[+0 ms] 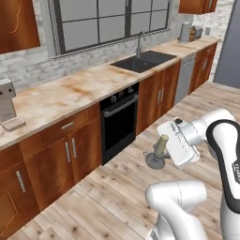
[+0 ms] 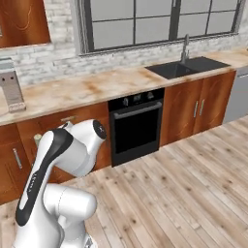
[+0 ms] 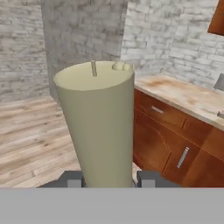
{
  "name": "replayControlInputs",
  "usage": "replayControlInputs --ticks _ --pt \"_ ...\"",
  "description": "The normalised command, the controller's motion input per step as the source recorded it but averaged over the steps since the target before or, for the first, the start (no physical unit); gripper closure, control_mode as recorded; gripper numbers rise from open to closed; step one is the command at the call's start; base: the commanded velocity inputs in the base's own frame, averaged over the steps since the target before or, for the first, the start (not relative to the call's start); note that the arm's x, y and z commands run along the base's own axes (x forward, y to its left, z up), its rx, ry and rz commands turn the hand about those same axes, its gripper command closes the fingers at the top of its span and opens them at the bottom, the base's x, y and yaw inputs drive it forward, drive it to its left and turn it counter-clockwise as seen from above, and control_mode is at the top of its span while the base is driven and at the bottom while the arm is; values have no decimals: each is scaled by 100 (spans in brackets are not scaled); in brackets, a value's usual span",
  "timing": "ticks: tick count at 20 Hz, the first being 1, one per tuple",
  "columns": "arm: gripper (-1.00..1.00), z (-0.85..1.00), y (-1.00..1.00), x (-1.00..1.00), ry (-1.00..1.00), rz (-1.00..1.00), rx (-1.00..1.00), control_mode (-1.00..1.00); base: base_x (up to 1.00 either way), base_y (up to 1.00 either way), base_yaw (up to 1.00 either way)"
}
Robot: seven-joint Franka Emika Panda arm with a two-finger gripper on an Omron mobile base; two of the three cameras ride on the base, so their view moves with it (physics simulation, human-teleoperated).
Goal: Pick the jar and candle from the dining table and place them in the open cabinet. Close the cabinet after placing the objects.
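Note:
The candle (image 1: 162,142) is a beige-olive stick on a round dark-grey dish holder (image 1: 156,161), held in the air above the wood floor. My gripper (image 1: 165,146) is shut on the stick, in front of the cabinets left of the oven. In the hand view the candle (image 3: 98,122) rises large between the two dark fingertips (image 3: 72,179), with its wick at the top. A reddish-brown wall cabinet (image 1: 16,23) hangs at the upper left above the counter; I cannot tell whether it stands open. The jar and the dining table are out of view.
A marbled kitchen counter (image 1: 70,91) runs along the brick wall with a dark sink (image 1: 143,61), a black oven (image 1: 119,119) and wood doors below. A grey coffee machine (image 1: 7,105) stands at its left end. Wood floor (image 2: 193,184) lies open to the right.

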Motion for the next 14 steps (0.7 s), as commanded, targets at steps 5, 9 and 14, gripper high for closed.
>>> replayControlInputs --ticks 5,9,14 --pt "100 0 0 0 0 0 0 100 54 0 -33" --pt "100 0 0 0 0 0 0 100 55 0 -31" --pt "100 0 0 0 0 0 0 100 57 0 -30"
